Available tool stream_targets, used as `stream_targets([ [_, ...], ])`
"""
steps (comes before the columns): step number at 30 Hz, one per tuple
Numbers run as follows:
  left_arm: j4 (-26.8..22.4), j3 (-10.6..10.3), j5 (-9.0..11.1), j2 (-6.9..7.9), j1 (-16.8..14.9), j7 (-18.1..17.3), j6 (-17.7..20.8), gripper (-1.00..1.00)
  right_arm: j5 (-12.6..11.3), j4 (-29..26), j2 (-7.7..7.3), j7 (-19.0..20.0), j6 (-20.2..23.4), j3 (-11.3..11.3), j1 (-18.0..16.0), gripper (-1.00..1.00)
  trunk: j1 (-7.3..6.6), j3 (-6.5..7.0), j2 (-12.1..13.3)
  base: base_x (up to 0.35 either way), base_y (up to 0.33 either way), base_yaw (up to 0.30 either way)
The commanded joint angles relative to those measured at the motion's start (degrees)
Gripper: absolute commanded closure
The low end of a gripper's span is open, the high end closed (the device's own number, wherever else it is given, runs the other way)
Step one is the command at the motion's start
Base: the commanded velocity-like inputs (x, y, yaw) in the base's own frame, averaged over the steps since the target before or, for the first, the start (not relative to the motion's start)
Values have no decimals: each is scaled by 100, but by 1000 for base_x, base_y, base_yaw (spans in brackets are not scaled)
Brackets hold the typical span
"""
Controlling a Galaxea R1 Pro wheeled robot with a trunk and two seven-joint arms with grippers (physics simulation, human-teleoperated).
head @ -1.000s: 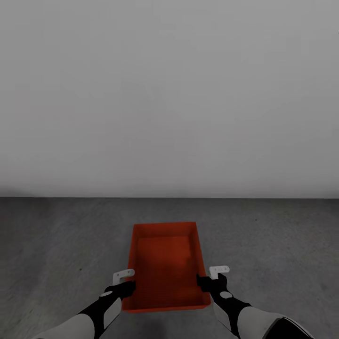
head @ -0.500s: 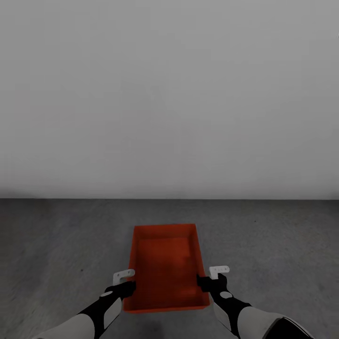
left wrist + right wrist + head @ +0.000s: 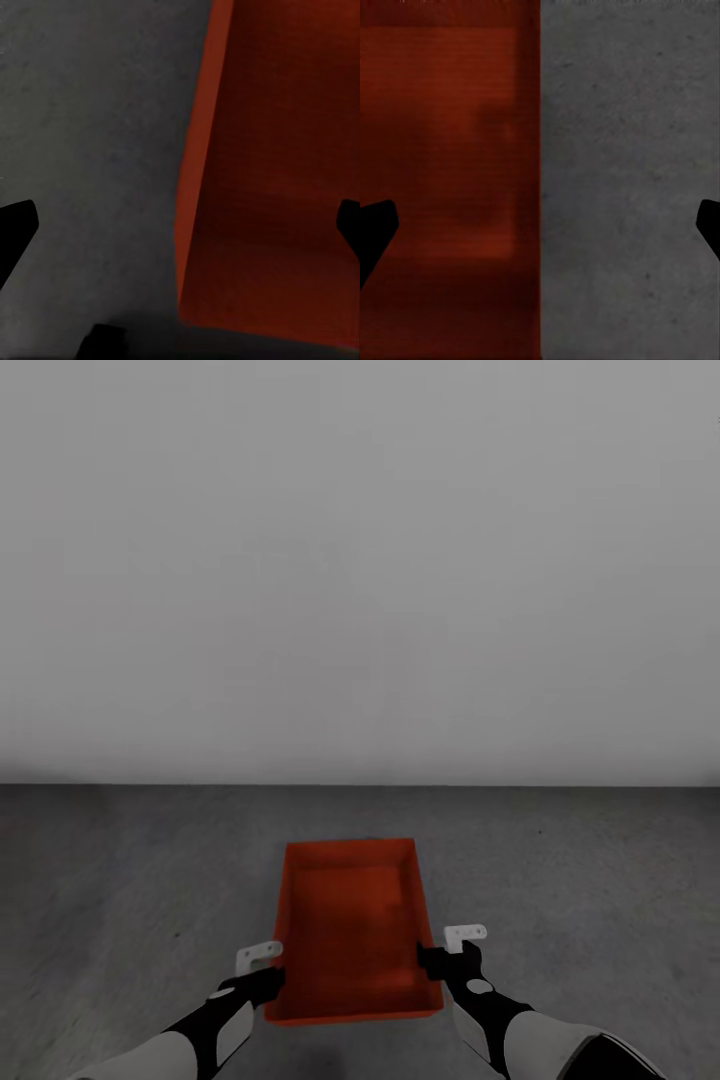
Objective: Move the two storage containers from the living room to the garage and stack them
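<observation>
One orange-red storage container (image 3: 352, 930) sits upright on the dark grey speckled floor (image 3: 120, 880) of the garage, its open top facing up and its inside empty. My left gripper (image 3: 262, 972) is open and straddles the container's left wall near the near corner. The left wrist view shows that wall (image 3: 196, 187) between the wide-spread black fingers (image 3: 16, 232). My right gripper (image 3: 440, 957) is open astride the right wall. The right wrist view shows the ribbed inside (image 3: 442, 150) on one side of that wall and bare floor (image 3: 630, 180) on the other.
A plain white-grey wall (image 3: 360, 560) rises a short way behind the container and meets the floor in a straight line. Bare concrete stretches to both sides of the container.
My left gripper has slipped a little back toward me along the container's left wall. The whole picture has shifted slightly. The right gripper has kept its place.
</observation>
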Motion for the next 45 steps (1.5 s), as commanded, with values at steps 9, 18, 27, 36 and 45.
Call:
stream_targets([
  [9,36,-48,228,11,-3,45,51,-100,-41,12,-1,0,5,48,-5,-100,-198,158,360,0,0,0],
  [18,33,-50,250,25,-3,43,220,-100,-41,12,-21,6,41,48,-5,-100,-396,320,721,0,0,0],
  [27,32,-50,249,29,-3,43,208,-100,-41,12,-22,5,43,42,-5,-100,-594,481,1082,0,0,0],
  [36,32,-53,225,38,-3,81,206,-100,-41,13,-22,4,43,40,-5,-100,-791,643,1443,0,0,0],
  [45,32,-64,221,56,-3,76,189,-100,-41,13,-13,-3,43,40,-5,-100,-989,804,1804,0,0,0],
])
